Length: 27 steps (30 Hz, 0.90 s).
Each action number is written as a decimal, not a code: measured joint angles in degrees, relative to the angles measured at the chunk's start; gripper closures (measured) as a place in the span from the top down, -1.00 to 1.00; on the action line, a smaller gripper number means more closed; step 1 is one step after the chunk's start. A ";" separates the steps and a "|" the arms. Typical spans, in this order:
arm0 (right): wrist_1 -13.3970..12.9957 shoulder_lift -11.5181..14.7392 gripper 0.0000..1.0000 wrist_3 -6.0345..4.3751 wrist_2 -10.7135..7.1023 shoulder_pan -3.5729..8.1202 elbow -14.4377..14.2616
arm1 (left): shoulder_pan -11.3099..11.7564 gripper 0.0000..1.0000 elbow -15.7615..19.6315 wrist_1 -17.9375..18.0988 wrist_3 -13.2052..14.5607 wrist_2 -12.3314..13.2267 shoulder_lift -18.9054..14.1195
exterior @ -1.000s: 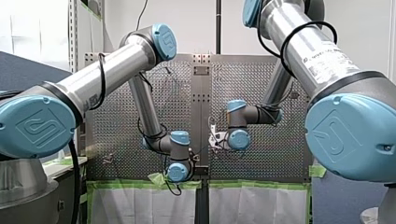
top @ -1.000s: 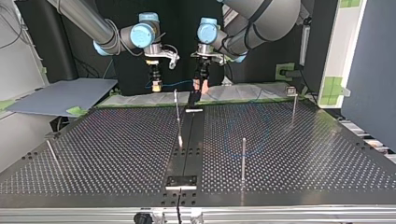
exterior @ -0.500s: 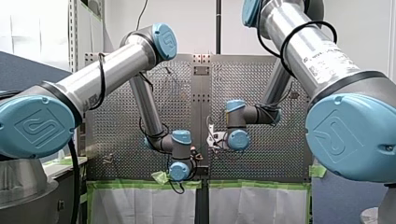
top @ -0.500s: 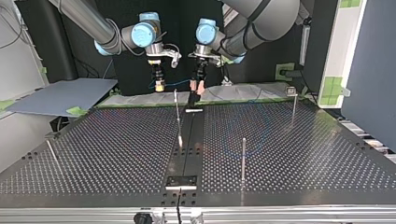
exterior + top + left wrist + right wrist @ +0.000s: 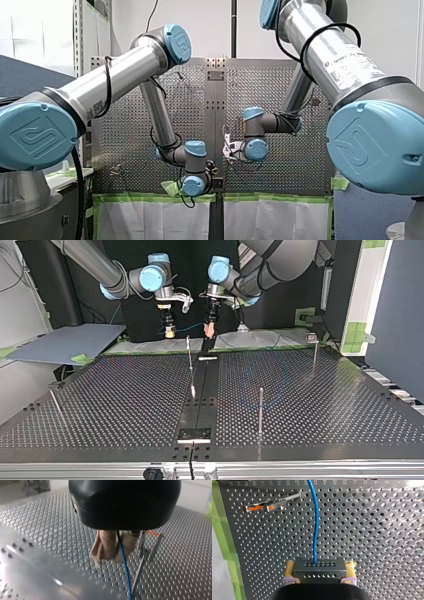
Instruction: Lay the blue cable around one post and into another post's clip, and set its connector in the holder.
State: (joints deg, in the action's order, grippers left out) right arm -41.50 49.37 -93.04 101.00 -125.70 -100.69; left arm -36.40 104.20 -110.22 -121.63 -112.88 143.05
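Note:
In the left wrist view my left gripper (image 5: pixel 110 558) has its beige pads shut on the blue cable (image 5: pixel 125 565), which hangs from them towards the table. A thin post with an orange clip (image 5: pixel 143 560) stands just beyond the pads. In the right wrist view my right gripper (image 5: pixel 320 574) is shut, yellow pads on the dark connector (image 5: pixel 319 567), and the cable (image 5: pixel 316 525) runs out ahead of it. In the top view both grippers hang above the table's far edge, my left gripper (image 5: pixel 209 329) beside my right gripper (image 5: pixel 170 331), with cable (image 5: pixel 187 329) strung between them.
Slim posts rise from the perforated table: one near the centre strip (image 5: pixel 189 357), one nearer the camera (image 5: pixel 261 410), one at the far right (image 5: pixel 315 352), a leaning one at the left (image 5: pixel 55 402). A small metal plate (image 5: pixel 195 434) sits on the centre strip. A clipped post (image 5: pixel 272 505) shows ahead of the connector.
My left gripper's pads have closed on the blue cable and it has lifted slightly in the top view, drifting towards my right gripper. My right gripper has barely moved.

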 joint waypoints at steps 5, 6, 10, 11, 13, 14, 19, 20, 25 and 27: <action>0.29 0.00 0.22 0.01 0.05 0.31 0.00 | -0.43 -0.65 0.06 2.62 1.69 1.02 0.04; 0.35 0.00 0.22 0.00 0.10 0.39 0.00 | -0.46 -0.65 0.07 2.82 2.04 0.98 0.05; 0.49 -0.05 0.22 -0.16 0.47 0.93 -0.15 | -0.38 -0.65 0.04 3.09 2.86 0.36 0.91; 0.45 -0.06 0.22 -0.23 0.56 1.09 -0.23 | -0.30 -0.65 0.04 3.19 2.73 0.35 1.25; 0.17 -0.11 0.22 -0.37 0.71 1.50 -0.43 | -0.14 -0.65 0.04 3.75 2.34 0.49 2.17; 0.04 -0.13 0.22 -0.40 0.76 1.69 -0.52 | -0.10 -0.65 0.03 4.11 2.27 0.54 2.59; -0.69 -0.50 0.22 -0.46 0.93 2.54 -1.19 | 0.05 -0.65 0.02 5.32 2.32 0.50 4.92; -0.92 -0.75 0.22 -0.46 0.94 2.64 -1.33 | 0.11 -0.65 0.02 5.40 2.21 0.47 5.18; -1.90 -3.11 0.22 -0.37 1.51 3.04 -1.71 | 0.38 -0.65 0.02 5.59 1.89 0.29 5.72; -2.35 -4.07 0.22 -0.38 1.68 3.13 -1.79 | 0.41 -0.65 0.02 5.62 1.88 0.23 5.75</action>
State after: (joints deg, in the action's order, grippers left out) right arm -43.85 45.30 -93.42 102.68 -122.57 -102.48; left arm -35.99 104.22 -104.60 -119.76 -112.66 148.80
